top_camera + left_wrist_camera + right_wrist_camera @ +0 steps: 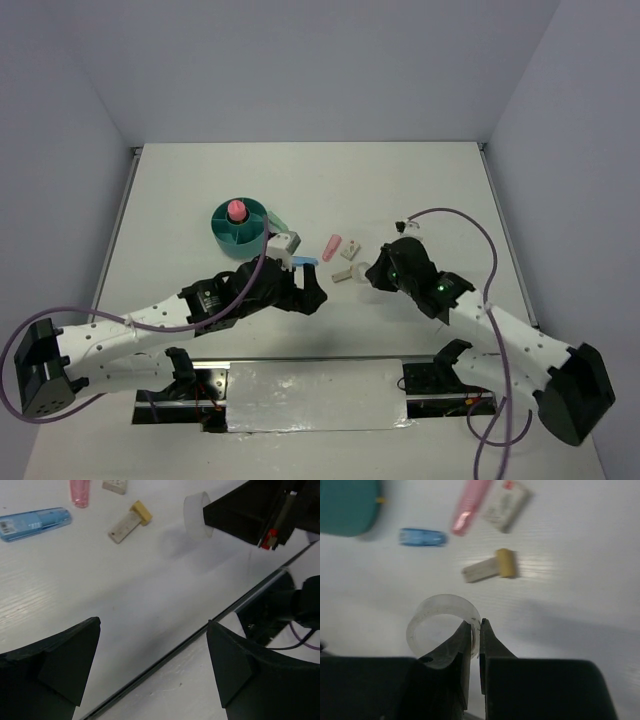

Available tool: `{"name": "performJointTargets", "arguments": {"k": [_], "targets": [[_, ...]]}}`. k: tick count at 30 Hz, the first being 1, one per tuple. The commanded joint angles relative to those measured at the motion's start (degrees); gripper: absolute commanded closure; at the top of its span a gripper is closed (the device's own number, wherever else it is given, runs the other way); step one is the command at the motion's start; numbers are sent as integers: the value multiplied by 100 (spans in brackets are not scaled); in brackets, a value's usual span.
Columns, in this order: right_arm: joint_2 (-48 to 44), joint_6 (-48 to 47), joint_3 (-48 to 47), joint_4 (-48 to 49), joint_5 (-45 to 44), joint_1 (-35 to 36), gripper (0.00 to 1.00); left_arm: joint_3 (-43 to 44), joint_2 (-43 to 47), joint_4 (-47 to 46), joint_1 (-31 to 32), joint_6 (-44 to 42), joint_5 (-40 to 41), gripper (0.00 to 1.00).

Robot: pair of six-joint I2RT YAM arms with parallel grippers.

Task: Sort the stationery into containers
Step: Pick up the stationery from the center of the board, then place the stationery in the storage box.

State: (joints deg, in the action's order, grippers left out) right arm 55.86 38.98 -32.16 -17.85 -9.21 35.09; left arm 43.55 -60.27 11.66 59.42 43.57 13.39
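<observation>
Right hand (pixel 475 626) clamped on the wall of the clear tape ring (pixel 442 600); left hand (pixel 152 630) near the ring, fingers apart.

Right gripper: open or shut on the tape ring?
Shut on it. Wrist view: the right gripper pinches the wall of the tape ring, one finger inside, one outside, nearly touching.

The left arm (pixel 140 322) and right arm (pixel 505 330) have white shells on their long links and black joint housings. A purple cable (pixel 445 210) loops from each. The left end effector (pixel 152 630) has broad matte black wedge fingers; the right end effector (pixel 475 630) has fingers tapering thin. Green lights (pixel 438 290) dot the right wrist.
</observation>
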Motion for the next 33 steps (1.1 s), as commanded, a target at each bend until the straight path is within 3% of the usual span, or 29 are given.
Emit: {"name": "performJointTargets", "arguments": {"k": [1, 7, 19, 21, 24, 27, 28, 29, 31, 32, 33], "targets": [[-645, 592, -62, 246, -177, 629, 100, -118, 235, -1391, 44, 555, -424, 1], [-865, 742, -308, 238, -194, 1386, 100, -154, 130, -2317, 44, 810, -899, 1], [-936, 716, -660, 238, -616, 2116, 100, 206, -283, -1500, 44, 828, -258, 11], [-875, 698, -703, 255, -608, 2151, 100, 241, -336, -1509, 44, 793, -301, 19], [-787, 672, -730, 334, -608, 2239, 100, 251, -345, -1553, 44, 758, -381, 39], [-769, 672, -704, 413, -643, 2309, 100, 329, -293, -1448, 52, 609, -293, 70], [-778, 663, -678, 466, -643, 2335, 99, 364, -292, -1360, 44, 565, -249, 76], [-821, 663, -616, 571, -600, 2336, 98, 487, -275, -1264, 44, 425, -101, 89], [-892, 637, -555, 668, -582, 2336, 79, 619, -257, -810, 44, 301, 136, 100], [-1014, 646, -476, 712, -625, 2336, 46, 750, -231, -632, 35, 223, 442, 100], [-1094, 646, -449, 721, -660, 2336, 34, 804, -205, -482, 26, 161, 576, 100]]}}
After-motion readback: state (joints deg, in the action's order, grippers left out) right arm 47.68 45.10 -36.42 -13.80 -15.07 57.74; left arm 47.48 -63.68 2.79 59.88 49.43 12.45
